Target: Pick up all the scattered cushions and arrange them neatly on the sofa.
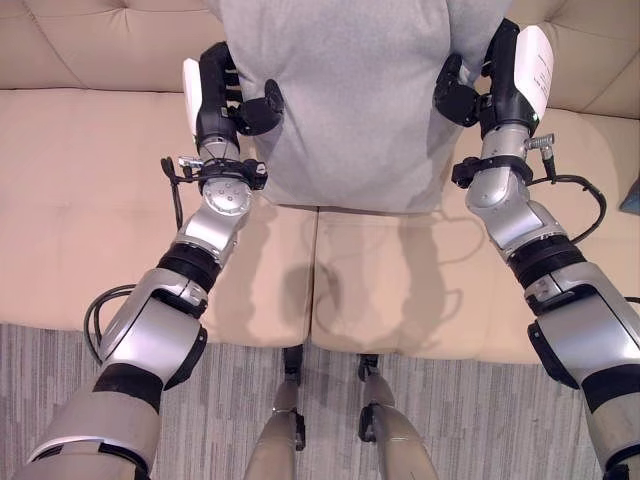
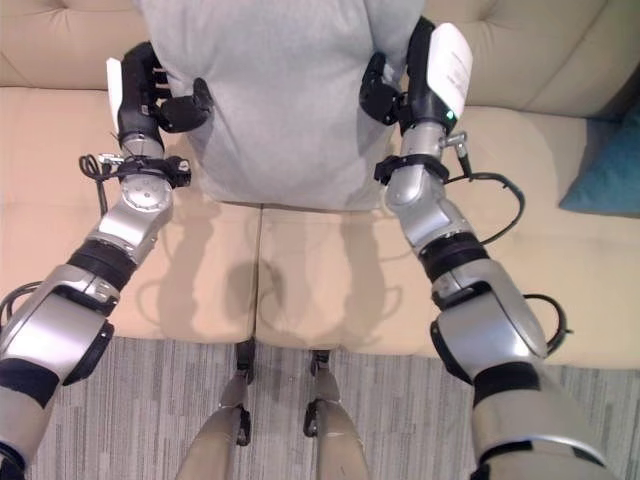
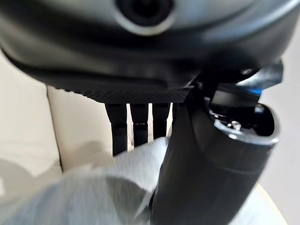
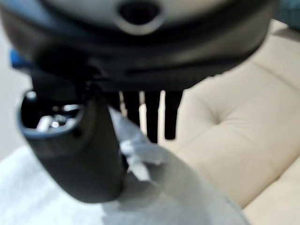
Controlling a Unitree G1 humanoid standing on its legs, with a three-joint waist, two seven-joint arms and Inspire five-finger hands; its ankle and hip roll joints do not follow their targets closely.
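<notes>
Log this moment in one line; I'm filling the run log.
left hand: shut on grey cushion | right hand: shut on grey cushion | cushion: held on sofa | teal cushion: on sofa

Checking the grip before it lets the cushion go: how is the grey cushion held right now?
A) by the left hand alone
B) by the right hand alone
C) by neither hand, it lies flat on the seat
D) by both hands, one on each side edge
D: the left hand and right hand each pinch a side edge of the grey cushion on the sofa.
</notes>
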